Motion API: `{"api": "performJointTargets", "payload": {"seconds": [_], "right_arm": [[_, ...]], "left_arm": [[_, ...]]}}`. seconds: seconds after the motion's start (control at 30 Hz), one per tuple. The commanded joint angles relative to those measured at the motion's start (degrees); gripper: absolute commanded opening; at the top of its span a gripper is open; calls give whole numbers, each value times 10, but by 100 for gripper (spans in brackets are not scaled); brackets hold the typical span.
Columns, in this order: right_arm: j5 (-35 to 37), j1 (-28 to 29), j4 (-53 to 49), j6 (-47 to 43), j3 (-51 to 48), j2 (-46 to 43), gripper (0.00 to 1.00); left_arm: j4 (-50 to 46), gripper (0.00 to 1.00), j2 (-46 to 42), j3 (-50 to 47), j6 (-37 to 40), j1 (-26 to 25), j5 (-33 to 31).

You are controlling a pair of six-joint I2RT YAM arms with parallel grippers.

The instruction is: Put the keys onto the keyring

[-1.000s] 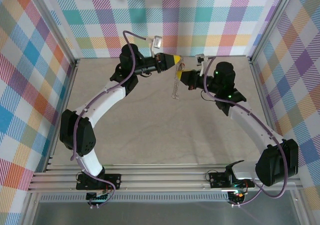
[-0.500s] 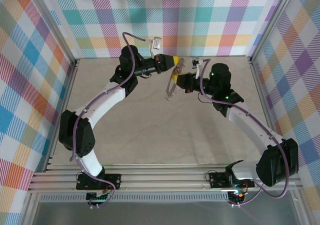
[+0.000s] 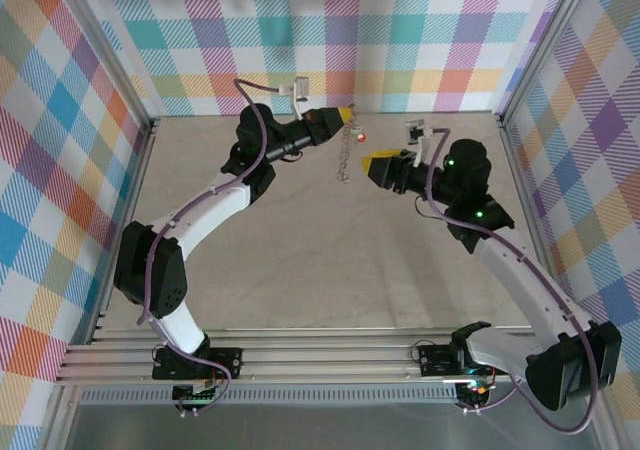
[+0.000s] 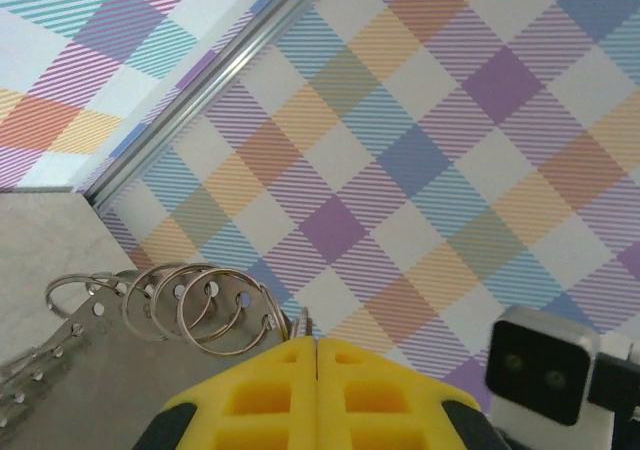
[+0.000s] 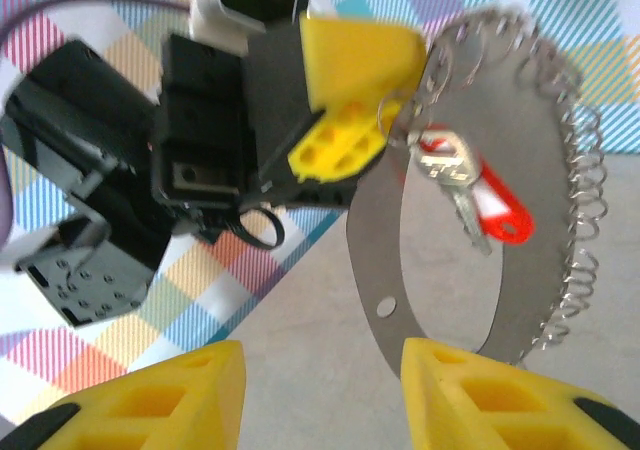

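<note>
The keyring (image 3: 344,160) is a flat grey metal hoop with several small wire rings along its edge. It hangs above the table from my left gripper (image 3: 348,116), which is shut on its top edge. In the right wrist view the hoop (image 5: 372,260) dangles from the left gripper (image 5: 385,110). A silver key with a red tag (image 5: 470,195) hangs on a small ring beside those tips. The key (image 3: 360,137) shows as a red dot from above. My right gripper (image 5: 320,390) is open just short of the hoop, holding nothing. The left gripper (image 4: 317,342) shows closed pads beside the wire rings (image 4: 200,305).
The beige tabletop (image 3: 330,260) lies below both arms, boxed in by plaid walls (image 3: 400,30) and metal frame rails (image 3: 520,170). The purple cable (image 3: 262,120) loops over the left wrist. The right wrist camera housing (image 4: 545,370) faces the left gripper.
My right gripper has opened, let go of the hoop and drawn back to the right. The hoop now hangs from the left gripper alone, which shifted slightly.
</note>
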Motion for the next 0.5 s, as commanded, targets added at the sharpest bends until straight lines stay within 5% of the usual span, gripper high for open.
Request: {"api": "performJointTargets", "payload": {"seconds": [0.0,0.47], "right_arm": [[16,-18,9,17,24,-2,44],[-48,-31,242,236,115,133,41]], "left_arm": [[86,0,-39,-12,-43,-4,-29],[166,0,-45,-47,-103,-7,-57]]}}
